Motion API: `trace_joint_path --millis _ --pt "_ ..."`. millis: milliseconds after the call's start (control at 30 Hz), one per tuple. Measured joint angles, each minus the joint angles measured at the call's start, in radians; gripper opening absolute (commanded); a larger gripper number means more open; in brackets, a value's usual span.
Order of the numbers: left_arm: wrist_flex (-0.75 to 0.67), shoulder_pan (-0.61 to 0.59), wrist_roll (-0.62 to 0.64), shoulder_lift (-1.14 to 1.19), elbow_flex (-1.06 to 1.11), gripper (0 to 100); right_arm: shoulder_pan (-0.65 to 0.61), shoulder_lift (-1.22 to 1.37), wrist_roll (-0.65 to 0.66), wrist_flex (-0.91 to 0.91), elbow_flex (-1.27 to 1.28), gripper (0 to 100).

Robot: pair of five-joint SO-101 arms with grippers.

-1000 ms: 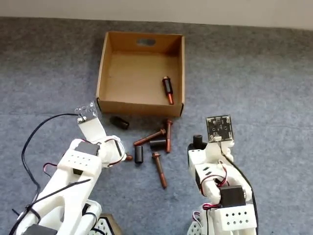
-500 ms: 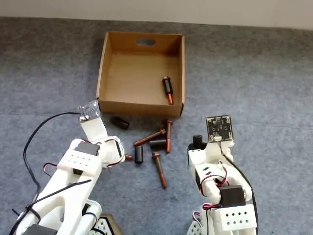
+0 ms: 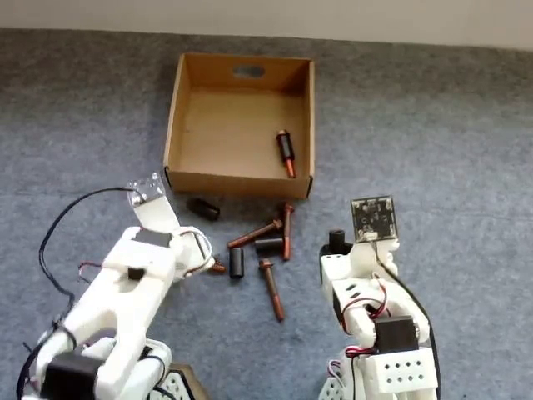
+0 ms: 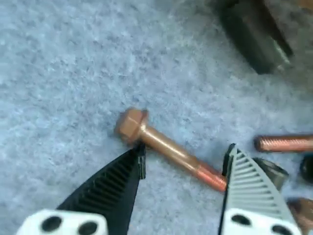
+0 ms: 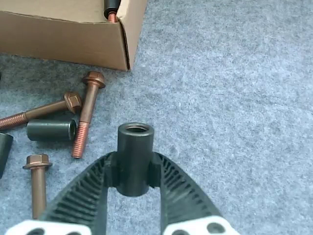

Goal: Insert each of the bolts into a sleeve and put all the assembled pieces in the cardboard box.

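Note:
A copper bolt [image 4: 166,149] lies flat on the grey carpet between the fingers of my open left gripper [image 4: 185,154], one finger on each side of its shank. In the high view that bolt [image 3: 217,267] pokes out beside the left gripper [image 3: 206,265]. My right gripper [image 5: 133,169] is shut on a black sleeve [image 5: 134,154], held upright with its bore facing up; it hangs right of the loose parts [image 3: 336,241]. The cardboard box [image 3: 237,182] stands at the back with one assembled piece [image 3: 286,152] inside.
Loose between the arms lie three more bolts [image 3: 255,234] [image 3: 286,231] [image 3: 271,288] and three black sleeves [image 3: 203,208] [image 3: 268,245] [image 3: 236,262]. The box's front wall stands just behind them. Open carpet stretches to the right of the right arm.
The left arm has leaned forward and down over the bolt by its gripper. The right arm and its sleeve have kept still.

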Motion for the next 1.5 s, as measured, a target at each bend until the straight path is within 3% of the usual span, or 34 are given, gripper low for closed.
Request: trace_joint_path --millis 267,367,467,667,900,1133,1500 --pt "0.060 -0.008 -0.003 0.235 -0.163 24 0.000 0.000 0.000 0.000 0.000 0.5" --pt "0.060 -0.008 -0.005 0.249 -0.166 16 0.000 0.000 0.000 0.000 0.000 0.5" --pt "0.072 -0.005 -0.044 0.249 -0.196 0 0.000 0.000 0.000 0.000 0.000 0.5" --pt "0.140 -0.005 -0.252 0.258 -0.256 1 0.000 0.000 0.000 0.000 0.000 0.5" --pt "0.313 -0.012 -0.479 0.262 -0.345 2 0.000 0.000 0.000 0.000 0.000 0.5" --pt "0.382 -0.011 -0.486 0.272 -0.436 24 0.000 0.000 0.000 0.000 0.000 0.5" --pt "0.157 -0.020 -0.485 0.272 -0.359 25 0.000 0.000 0.000 0.000 0.000 0.5"
